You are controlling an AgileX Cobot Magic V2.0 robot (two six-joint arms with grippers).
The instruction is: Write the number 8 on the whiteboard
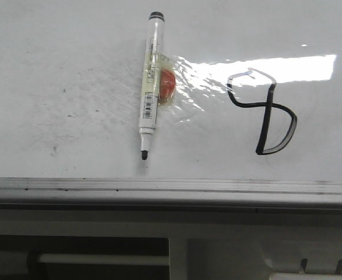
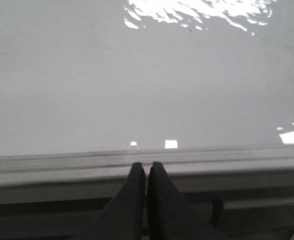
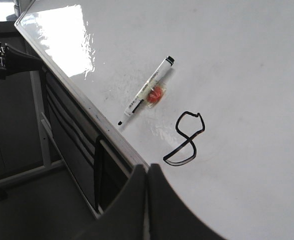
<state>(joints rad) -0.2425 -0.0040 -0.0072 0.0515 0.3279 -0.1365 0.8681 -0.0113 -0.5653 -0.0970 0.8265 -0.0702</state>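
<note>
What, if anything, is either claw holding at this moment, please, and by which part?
Nothing. Both the left claw and right claw are shut and empty; the marker lies free on the whiteboard.

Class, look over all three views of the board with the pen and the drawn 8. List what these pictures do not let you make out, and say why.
- Print on the pen: too small in the front and right wrist views.
- Red thing under the clear wrap: blurred by glare, identity unclear.
- Top of the 8: washed out by glare in the front view.
- Whiteboard: cut off by the picture edges in every view.
- Left claw: the wrist view shows no pen, no 8.
</note>
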